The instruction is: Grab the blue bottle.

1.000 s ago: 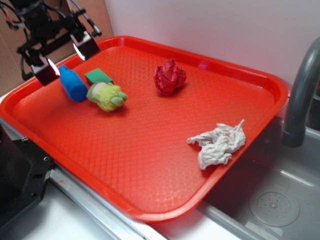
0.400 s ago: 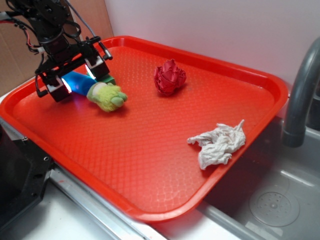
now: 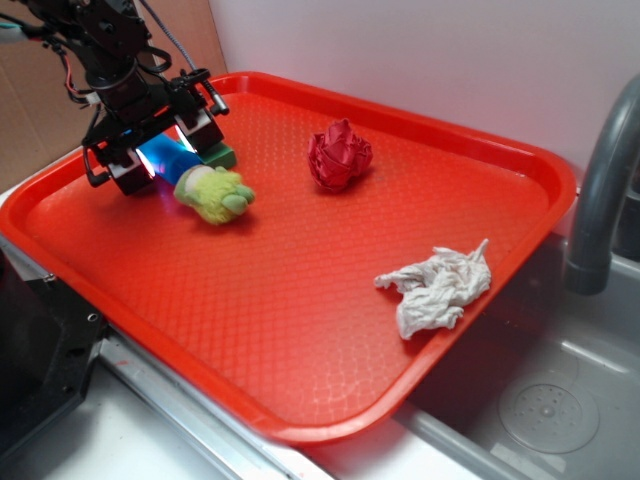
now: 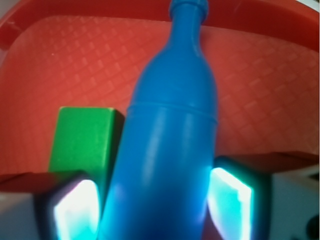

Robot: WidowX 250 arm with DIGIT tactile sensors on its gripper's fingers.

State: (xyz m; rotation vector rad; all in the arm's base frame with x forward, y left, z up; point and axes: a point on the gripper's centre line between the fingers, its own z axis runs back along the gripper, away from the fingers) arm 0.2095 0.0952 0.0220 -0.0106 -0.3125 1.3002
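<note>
The blue bottle (image 3: 160, 153) lies on the red tray (image 3: 300, 310) near its far-left corner, with its cap pointing at the tray rim in the wrist view (image 4: 170, 125). My gripper (image 3: 167, 157) is lowered over it, with one lit pad on each side of the bottle's body (image 4: 152, 210). The jaws are open; a thin gap shows beside the right pad (image 4: 229, 206). Most of the bottle is hidden by the gripper in the exterior view.
A green block (image 3: 221, 156) lies right beside the bottle, by the left pad (image 4: 82, 137). A yellow-green plush (image 3: 212, 192) touches the bottle's base end. A red crumpled cloth (image 3: 340, 153) and a white one (image 3: 437, 288) lie farther right. A faucet (image 3: 600, 190) and a sink (image 3: 560, 400) are on the right.
My gripper has come down from above the tray's far-left corner and now straddles the bottle. The bottle and block have shifted a little; the plush has not moved.
</note>
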